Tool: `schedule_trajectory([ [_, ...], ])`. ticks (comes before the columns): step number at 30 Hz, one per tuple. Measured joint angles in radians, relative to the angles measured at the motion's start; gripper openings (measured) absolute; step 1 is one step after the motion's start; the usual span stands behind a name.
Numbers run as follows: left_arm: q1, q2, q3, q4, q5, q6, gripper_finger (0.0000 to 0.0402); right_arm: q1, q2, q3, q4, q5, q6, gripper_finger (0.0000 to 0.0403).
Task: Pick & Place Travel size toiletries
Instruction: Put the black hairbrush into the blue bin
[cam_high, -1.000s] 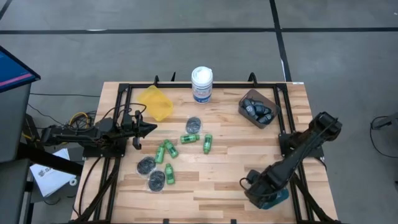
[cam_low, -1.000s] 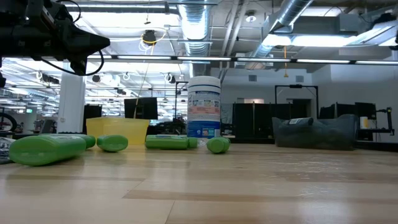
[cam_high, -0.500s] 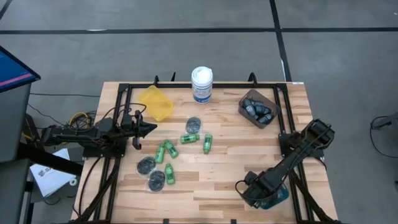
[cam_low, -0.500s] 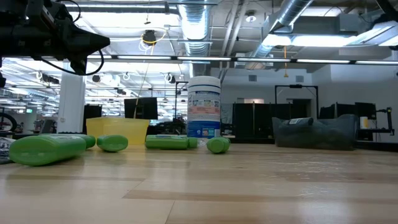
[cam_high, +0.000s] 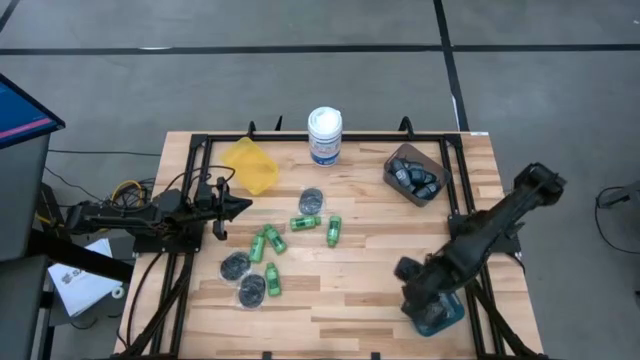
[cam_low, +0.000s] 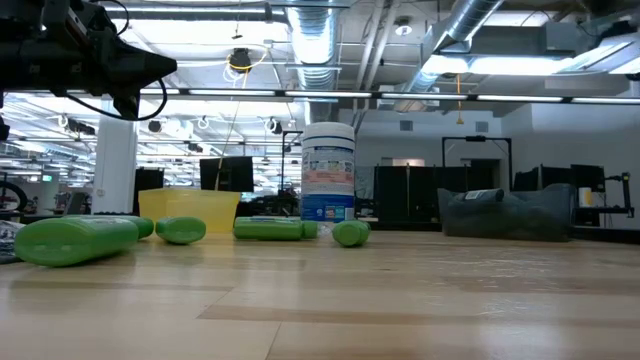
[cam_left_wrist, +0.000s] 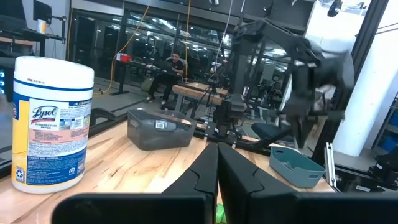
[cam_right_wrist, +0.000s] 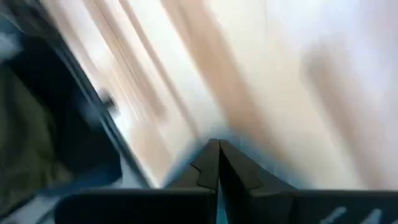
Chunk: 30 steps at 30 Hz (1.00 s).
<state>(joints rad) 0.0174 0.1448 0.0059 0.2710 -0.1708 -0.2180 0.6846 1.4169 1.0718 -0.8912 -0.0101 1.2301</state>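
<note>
Several bright green mini bottles (cam_high: 305, 222) lie on their sides mid-table; in the low view the nearest green bottle (cam_low: 75, 240) is at the left. Three flat dark discs (cam_high: 235, 265) lie among them. Dark blue-grey mini bottles (cam_high: 412, 175) fill the brown bin. My left gripper (cam_high: 243, 206) is shut and hovers over the table's left side, between the yellow bin and the green bottles; it is also in the left wrist view (cam_left_wrist: 217, 163). My right gripper (cam_high: 403, 269) is shut, empty, and stands at the near right, just beside the teal bin; its own view (cam_right_wrist: 217, 155) is blurred.
A white cylindrical tub (cam_high: 324, 135) with a blue label stands at the far edge. The yellow bin (cam_high: 250, 164) sits far left, the brown bin (cam_high: 432, 193) far right, the teal bin (cam_high: 441, 316) near right. Black frame rails (cam_high: 190, 200) run along the table's sides. Bare wood lies near centre.
My right arm has swung: its gripper rose and moved slightly toward the far edge, staying shut. The toiletries lie as before.
</note>
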Motion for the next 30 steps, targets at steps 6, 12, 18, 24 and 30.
schedule_trajectory([
  [6, 0.000, 0.000, 0.000, 0.000, 0.000, 0.000, 0.0002, -0.121, -0.043, 0.001, 0.278, 0.279, -0.516, 0.0001],
  [12, 0.000, 0.000, 0.000, 0.000, 0.000, 0.000, 0.0002, -0.294, 0.028, 0.001, 0.492, 0.289, -0.904, 0.0019],
  [18, 0.000, 0.000, 0.000, 0.002, 0.000, 0.000, 0.0002, -0.518, 0.114, 0.001, 0.525, 0.277, -0.992, 0.0108],
  [24, 0.000, 0.000, 0.000, 0.007, 0.000, 0.000, 0.0002, -0.733, 0.221, 0.001, 0.632, 0.276, -0.964, 0.0230],
  [30, 0.000, 0.000, 0.000, 0.008, 0.000, 0.000, 0.0002, -0.845, 0.349, 0.001, 0.755, 0.271, -0.881, 0.0275],
])
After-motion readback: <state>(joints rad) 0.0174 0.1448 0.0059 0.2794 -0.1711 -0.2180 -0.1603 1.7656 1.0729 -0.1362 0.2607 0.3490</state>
